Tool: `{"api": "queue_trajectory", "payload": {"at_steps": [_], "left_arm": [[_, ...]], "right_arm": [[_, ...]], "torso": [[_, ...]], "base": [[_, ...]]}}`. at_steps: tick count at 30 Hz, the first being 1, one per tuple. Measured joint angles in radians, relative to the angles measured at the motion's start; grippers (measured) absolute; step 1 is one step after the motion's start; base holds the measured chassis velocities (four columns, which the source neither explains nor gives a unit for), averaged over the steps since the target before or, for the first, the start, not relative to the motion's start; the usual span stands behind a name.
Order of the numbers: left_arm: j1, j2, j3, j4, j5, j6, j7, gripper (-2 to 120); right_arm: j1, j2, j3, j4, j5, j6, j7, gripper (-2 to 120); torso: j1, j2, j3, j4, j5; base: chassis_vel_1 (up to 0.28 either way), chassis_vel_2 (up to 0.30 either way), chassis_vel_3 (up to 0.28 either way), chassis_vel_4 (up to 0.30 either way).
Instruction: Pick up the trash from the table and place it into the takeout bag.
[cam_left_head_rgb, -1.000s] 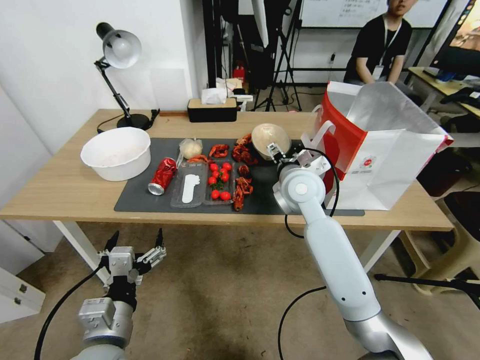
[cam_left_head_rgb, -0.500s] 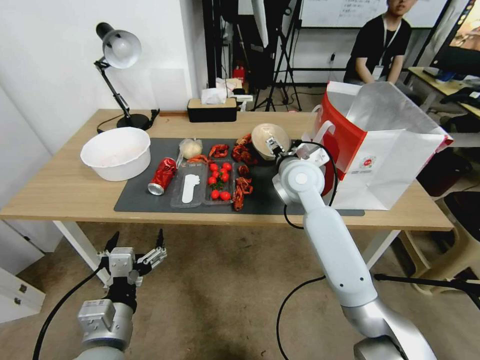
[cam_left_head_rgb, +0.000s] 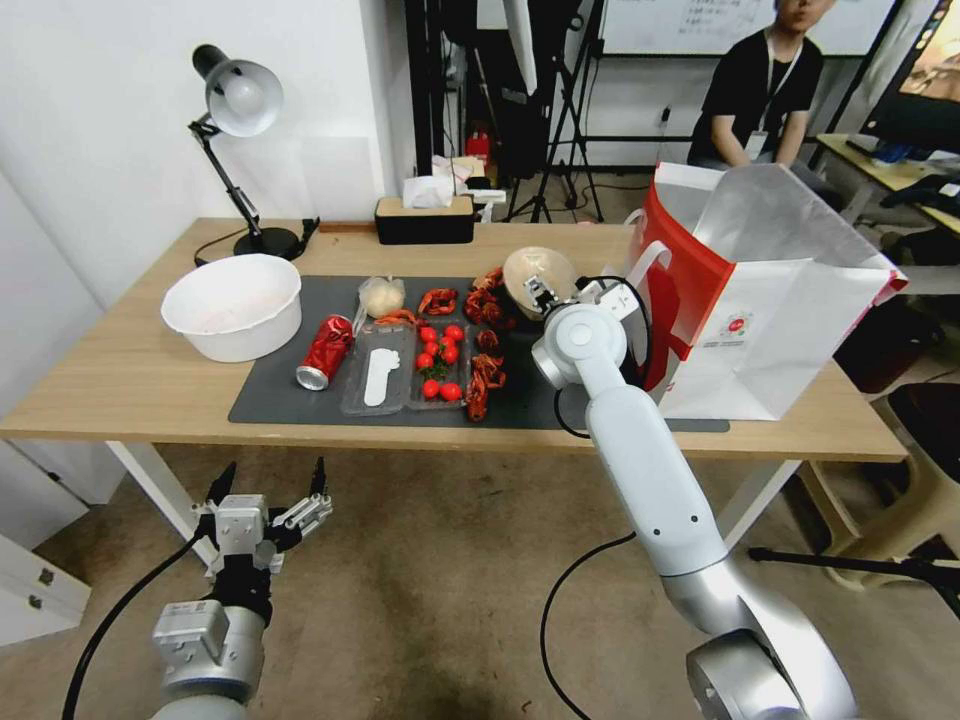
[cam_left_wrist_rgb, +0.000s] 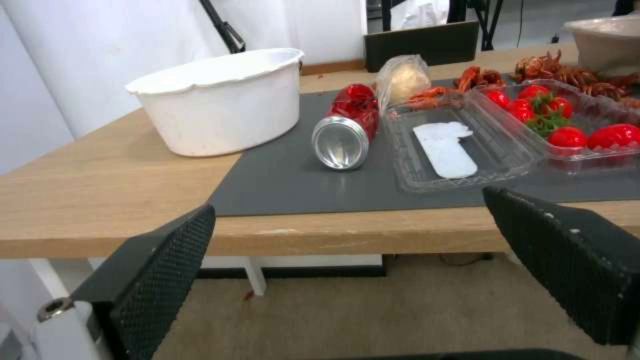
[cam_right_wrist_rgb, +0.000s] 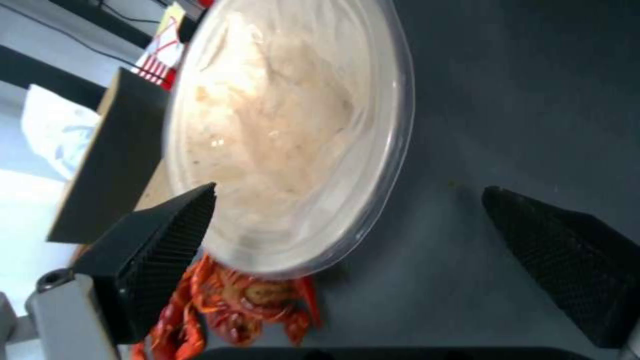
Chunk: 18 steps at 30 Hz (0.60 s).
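Note:
The trash lies on the table's dark mat: a beige round bowl, tilted, a red soda can on its side, and a small clear bag with a beige lump. My right gripper is open at the bowl's near rim. In the right wrist view the bowl sits partly between the spread fingers of that gripper. The takeout bag stands open at the right. My left gripper is open in front of the table's front edge, facing the can.
A large white bowl stands at the left and a clear tray of cherry tomatoes mid-mat. Red crayfish shells are strewn beside the tray. A desk lamp and a tissue box stand along the far edge.
My right arm has reached farther in and a little left, bringing its open gripper up to the bowl's rim. The left arm has stayed still.

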Motion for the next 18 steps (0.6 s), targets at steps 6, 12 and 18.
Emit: {"api": "queue_trajectory", "payload": {"at_steps": [6, 12, 18], "left_arm": [[0.002, -0.001, 0.001, -0.001, 0.000, 0.000, 0.000, 100], [0.003, 0.002, 0.000, -0.005, 0.000, -0.001, 0.000, 100], [0.005, 0.003, 0.000, -0.007, -0.001, -0.001, 0.000, 100]], "right_arm": [[0.023, 0.011, 0.008, -0.047, -0.001, 0.000, 0.001, 100], [0.041, 0.019, 0.011, -0.077, 0.011, -0.005, -0.001, 100], [0.054, 0.029, 0.013, -0.098, 0.019, -0.011, -0.012, 100]], "torso": [[0.000, 0.000, 0.000, 0.0000, -0.0001], [0.000, 0.000, 0.000, 0.0000, 0.0000], [0.000, 0.000, 0.000, 0.0000, -0.0001]], "base": [[0.000, 0.000, 0.000, 0.000], [0.000, 0.000, 0.000, 0.000], [0.000, 0.000, 0.000, 0.000]]}}
